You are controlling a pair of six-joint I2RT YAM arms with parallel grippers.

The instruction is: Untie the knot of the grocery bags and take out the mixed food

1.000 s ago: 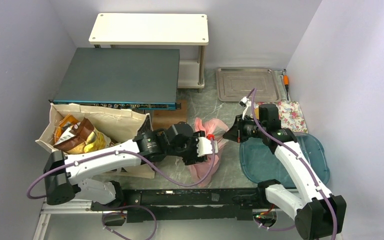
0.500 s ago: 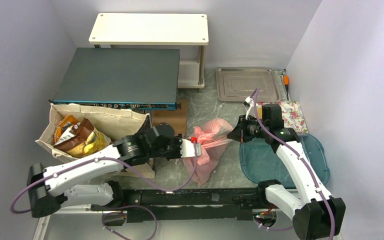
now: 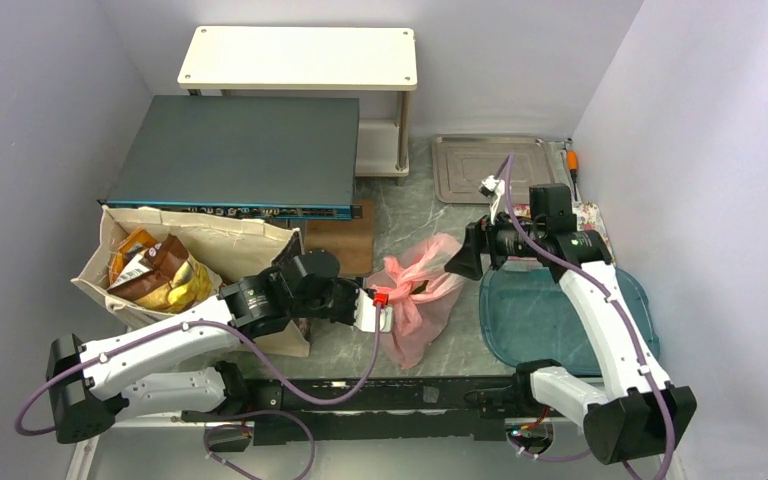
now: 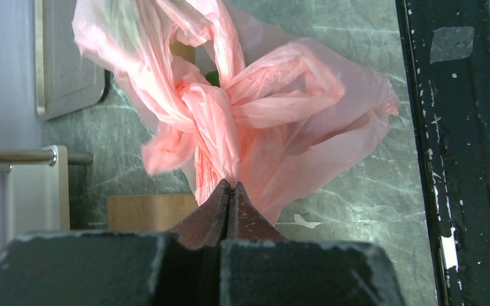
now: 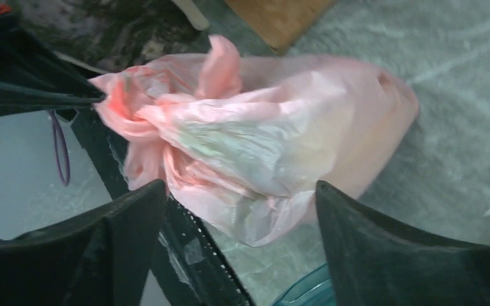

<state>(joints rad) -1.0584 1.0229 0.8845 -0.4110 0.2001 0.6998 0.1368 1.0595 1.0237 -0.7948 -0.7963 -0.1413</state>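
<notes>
Canvas tote (image 3: 245, 248) at left edge, chip bags (image 3: 153, 266) inside. Pink bag (image 3: 418, 308) mid-table, toward near edge. Right gripper (image 3: 458, 262) spread apart, just beside bag. Left gripper (image 4: 230, 187) pinched together on knot (image 4: 208, 116).

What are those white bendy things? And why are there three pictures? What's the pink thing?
Those are two robot arms, left and right, each ending in a pincer. One picture looks down on the whole table; the other two come from small cameras on the wrists, so you see each pincer up close. The pink thing is a thin plastic bag tied with a knot. The left pincer is shut, pinching a loose end by the knot. The right pincer is open near the bag, holding nothing. A cloth tote with chip bags, a blue tray and a metal tray also sit there.
</notes>
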